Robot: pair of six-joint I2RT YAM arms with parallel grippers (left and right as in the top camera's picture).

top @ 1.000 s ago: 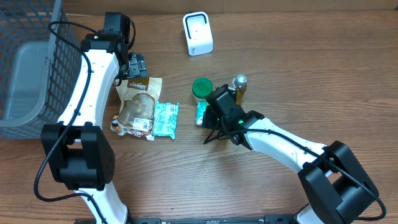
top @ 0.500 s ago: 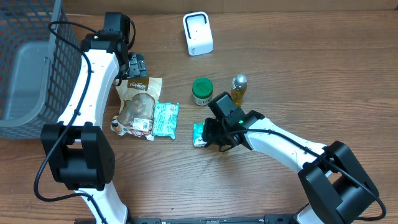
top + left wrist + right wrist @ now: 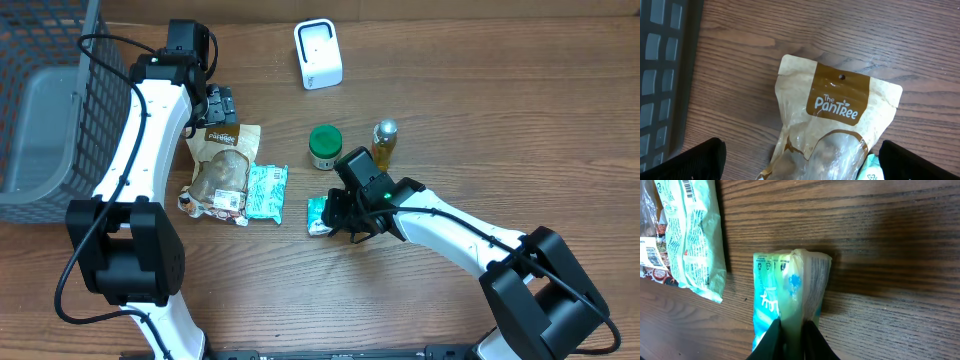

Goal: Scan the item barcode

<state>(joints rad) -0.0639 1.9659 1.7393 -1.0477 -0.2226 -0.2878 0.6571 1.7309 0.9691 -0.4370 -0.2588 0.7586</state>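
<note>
Pinching the teal packet (image 3: 790, 287) at one end, the right pincer (image 3: 791, 330) is clamped on it; in the overhead view the packet juts left of the fingers, low over the desk (image 3: 480, 110). The left pincer (image 3: 802, 162) hangs spread wide above a brown PanTree pouch (image 3: 840, 100), holding nothing. Bare wood lies between the packet and the white scanner (image 3: 318, 54), apart from a green-lidded jar (image 3: 324, 146) and a small bottle (image 3: 384, 142) close by. A mesh basket (image 3: 40, 60) fills the left edge. The packet's barcode cannot be made out.
</note>
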